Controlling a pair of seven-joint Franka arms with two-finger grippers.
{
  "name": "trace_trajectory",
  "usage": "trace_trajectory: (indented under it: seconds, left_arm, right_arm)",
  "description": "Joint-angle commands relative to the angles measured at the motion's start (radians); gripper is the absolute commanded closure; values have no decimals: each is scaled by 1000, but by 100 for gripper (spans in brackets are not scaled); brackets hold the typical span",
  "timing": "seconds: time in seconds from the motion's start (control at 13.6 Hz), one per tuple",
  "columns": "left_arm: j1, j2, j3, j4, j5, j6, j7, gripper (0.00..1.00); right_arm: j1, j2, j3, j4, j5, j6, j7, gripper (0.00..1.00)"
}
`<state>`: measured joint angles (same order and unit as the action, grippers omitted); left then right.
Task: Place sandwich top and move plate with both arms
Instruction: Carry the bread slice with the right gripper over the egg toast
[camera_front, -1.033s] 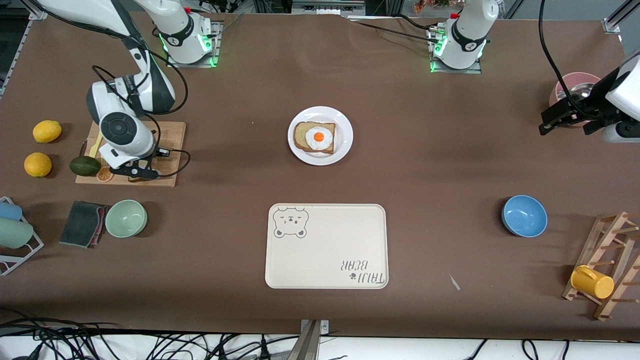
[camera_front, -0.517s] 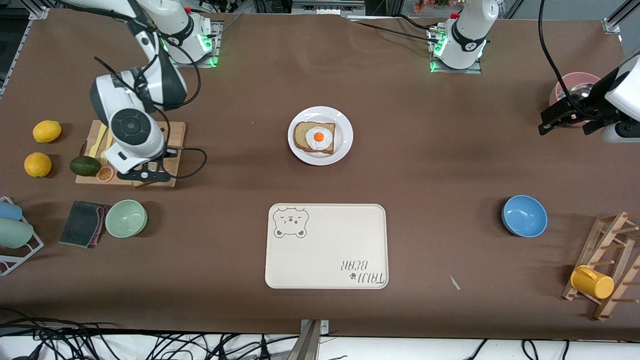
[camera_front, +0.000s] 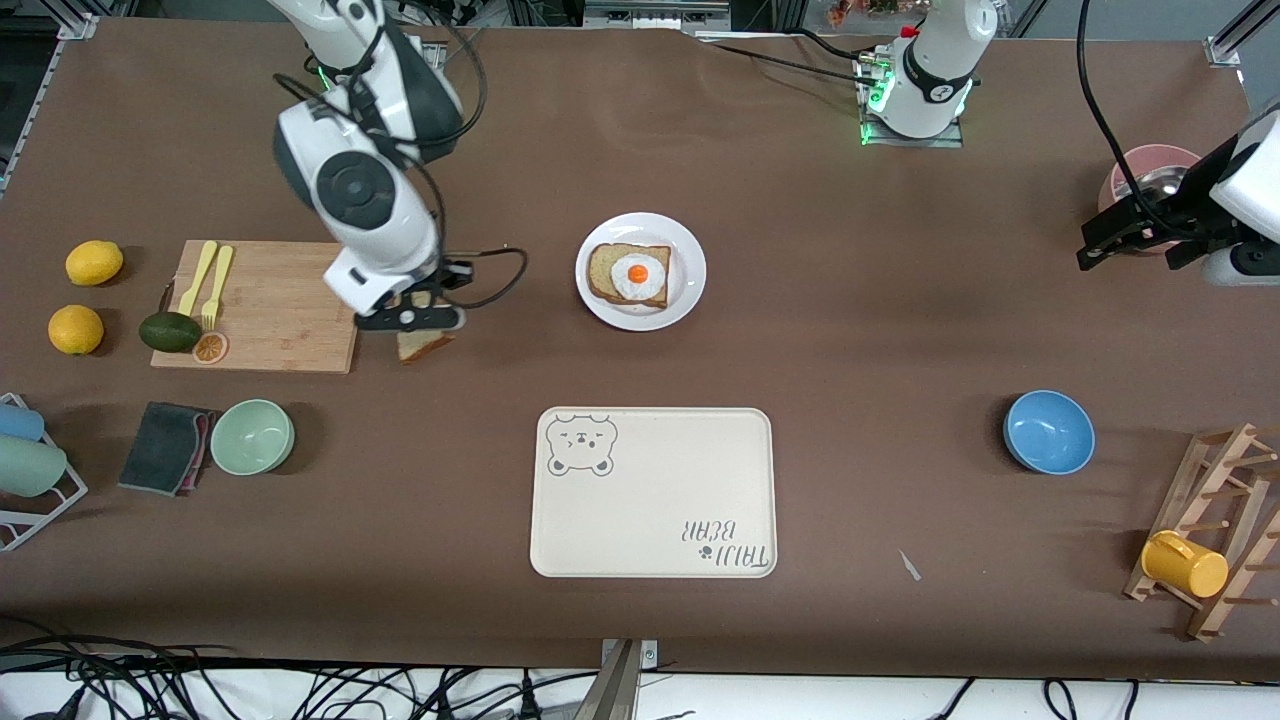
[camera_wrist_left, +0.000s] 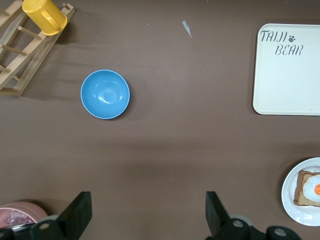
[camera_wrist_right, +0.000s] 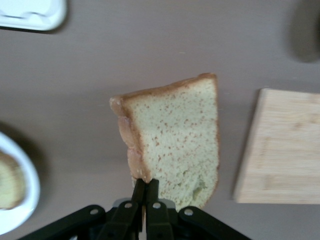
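Nearest the front camera, the cream bear-printed tray (camera_front: 653, 492) lies bare, with the green bowl (camera_front: 252, 436) toward the right arm's end of the tabletop (camera_front: 850, 330) and the blue bowl (camera_front: 1048, 431) toward the left arm's end; none of these belongs to the job. Farther up, the right gripper (camera_front: 412, 322) is in the air over bare tabletop between the wooden cutting board (camera_front: 270, 305) and the plate (camera_front: 640, 271), its fingers (camera_wrist_right: 145, 200) clenched on one edge of the sandwich top (camera_wrist_right: 175, 140), which hangs down from them. So the pickup looks done, and the slice is in transit but not yet over the plate. On the plate, level with the gripper and near the middle of the tabletop, sits the bottom slice with its fried egg (camera_front: 638, 274), uncovered. Farthest out, over the left arm's end of the tabletop by the pink bowl (camera_front: 1150, 172), the left gripper (camera_wrist_left: 145, 215) waits with its fingers spread wide and nothing between them. As I judge it, what remains is the carry to the plate, setting the slice over the egg, releasing it, and then the whole two-arm move of the plate, for which the left arm has yet to come in.
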<state>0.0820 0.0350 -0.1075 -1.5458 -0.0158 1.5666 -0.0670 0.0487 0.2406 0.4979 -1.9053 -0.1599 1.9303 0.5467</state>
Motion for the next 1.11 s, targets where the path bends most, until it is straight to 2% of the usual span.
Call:
trace_trajectory:
  seconds: [0.0, 0.3, 0.59, 0.74, 1.03]
  left_arm:
    - [7, 2, -1, 12, -23, -16, 12, 0]
    - [9, 2, -1, 12, -24, -23, 10, 0]
    - [10, 2, -1, 12, -26, -25, 10, 0]
    - [10, 2, -1, 12, -26, -23, 9, 0]
    - [12, 2, -1, 12, -26, -23, 10, 0]
  right_arm:
    - [100, 16, 10, 58, 13, -21, 134, 100]
    - [310, 155, 8, 227, -10, -30, 367, 100]
    - [419, 328, 7, 342, -131, -19, 677, 100]
    - [460, 388, 5, 403, -142, -21, 713, 100]
    - [522, 434, 8, 414, -141, -13, 726, 100]
